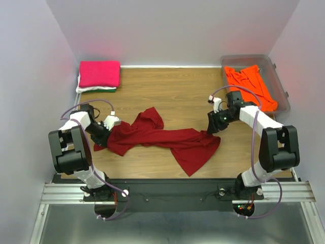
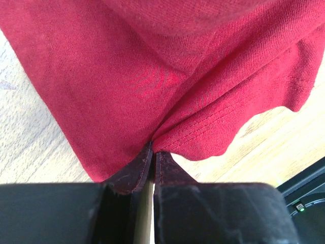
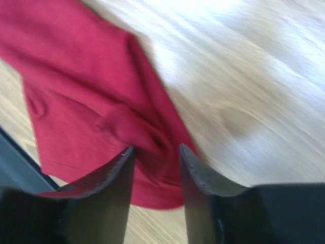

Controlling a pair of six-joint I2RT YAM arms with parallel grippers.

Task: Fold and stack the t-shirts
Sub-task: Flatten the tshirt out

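Dark red t-shirt (image 1: 162,138) of soft, fine-knit cloth lies in a crumpled, twisted band between my pincers on the wood-grain tabletop (image 1: 175,89). My left pincer (image 2: 153,153) is pressed together on its stitched hem. My right pincer (image 3: 156,155) stands spread, with the other end showing between its fingers. Beyond the left pincer lies a folded hot pink t-shirt (image 1: 99,73). Beyond the right, a rumpled bright orange t-shirt (image 1: 251,84) fills a clear plastic tub (image 1: 246,58).

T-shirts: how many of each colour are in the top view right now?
Dark red t-shirt: 1
Hot pink t-shirt: 1
Orange t-shirt: 1
White t-shirt, edge only: 1
Green t-shirt, edge only: 1
Total: 5
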